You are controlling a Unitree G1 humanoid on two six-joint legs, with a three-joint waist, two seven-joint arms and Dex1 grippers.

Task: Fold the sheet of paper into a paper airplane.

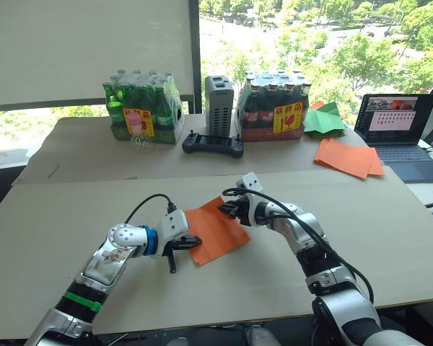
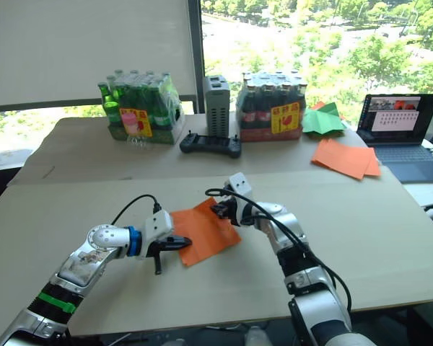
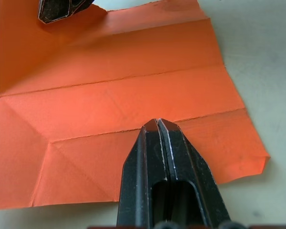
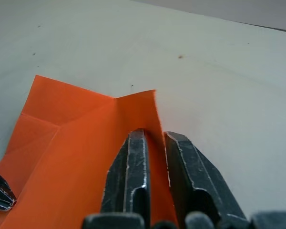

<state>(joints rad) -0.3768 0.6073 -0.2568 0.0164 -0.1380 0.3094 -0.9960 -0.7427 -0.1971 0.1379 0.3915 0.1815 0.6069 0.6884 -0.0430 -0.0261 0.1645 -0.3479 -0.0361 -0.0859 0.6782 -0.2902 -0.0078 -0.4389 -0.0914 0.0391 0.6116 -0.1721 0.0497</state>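
Note:
The sheet of paper (image 1: 218, 232) lies bright orange and creased near the middle of the front table, with long folds and a diagonal crease showing on the sheet (image 3: 133, 90). My left gripper (image 1: 191, 241) is shut, its joined tips (image 3: 157, 124) resting on top of the sheet near its left edge. My right gripper (image 1: 227, 209) is closing on the sheet's far edge, which stands up between the two fingers (image 4: 133, 157). The left wrist view also shows the right gripper (image 3: 62, 9) at that far corner. The paper airplane is out of view.
At the back stand a pack of green bottles (image 1: 141, 108), a grey box (image 1: 218, 104), a black controller (image 1: 213, 144) and a pack of dark bottles (image 1: 274, 108). Green paper (image 1: 325, 119), a pile of flat orange sheets (image 1: 348, 157) and a laptop (image 1: 400, 130) sit at the right.

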